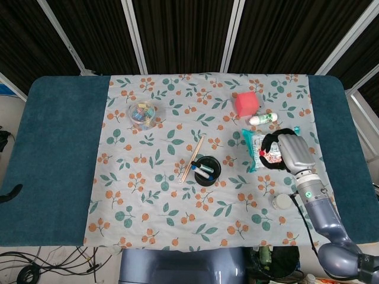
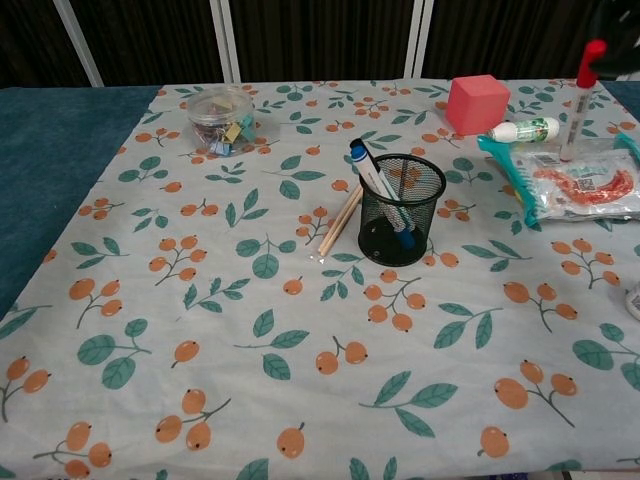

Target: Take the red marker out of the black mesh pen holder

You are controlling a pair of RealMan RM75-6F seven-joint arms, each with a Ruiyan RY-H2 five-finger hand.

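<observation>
Long rectangular table under deep teal felt-like covering [image 1: 59, 148], rounded at the corners. Across the middle, a pale grey cloth printed with orange berries and green leaves [image 1: 148, 177], reaching from the far edge to the near one. Behind, a wall of black ribbed panels [image 1: 177, 29] split by slanting white metal bars [image 1: 135, 35]. Below the near-left corner, pale floor with a tangle of black cables [image 1: 35, 266]. Even, soft lighting, with only faint shadows on the cloth.
</observation>
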